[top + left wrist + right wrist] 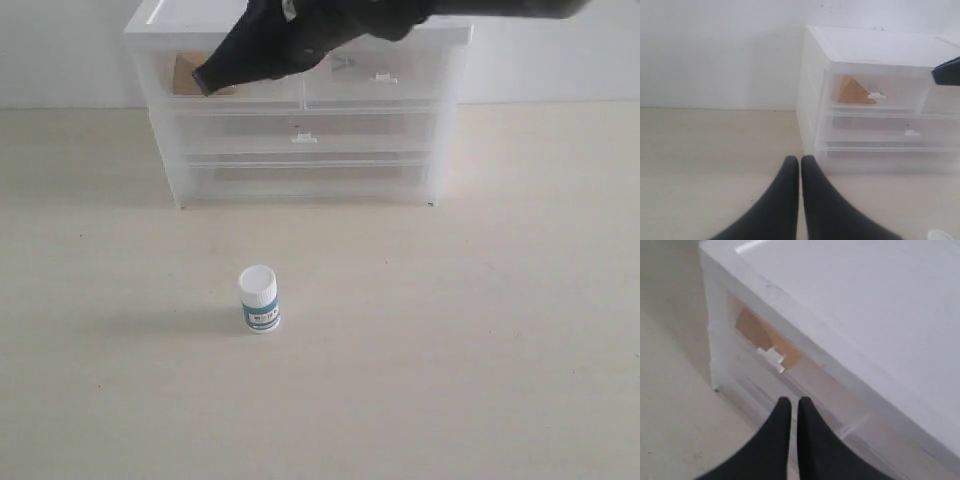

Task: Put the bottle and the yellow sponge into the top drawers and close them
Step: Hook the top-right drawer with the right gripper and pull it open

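Pale bench [480, 350] under a white wall carries the white-framed chest [160, 150]. Half looks done: the yellow sponge [187, 72] lies inside one of the top drawers [900, 87], just behind the right hand [205, 80], and that drawer looks pushed in (the other top drawer [385, 90] seems empty). Right hand and left hand [800, 161] alike have fingers pinched together, holding nothing. The bottle [259, 299] stands upright on the bench, well apart from the right hand, not yet stowed.

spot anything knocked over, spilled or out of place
Nothing spilled or damaged. The bottle stands upright and capped on the table, outside the chest; the yellow sponge lies inside the top left drawer, which looks shut.
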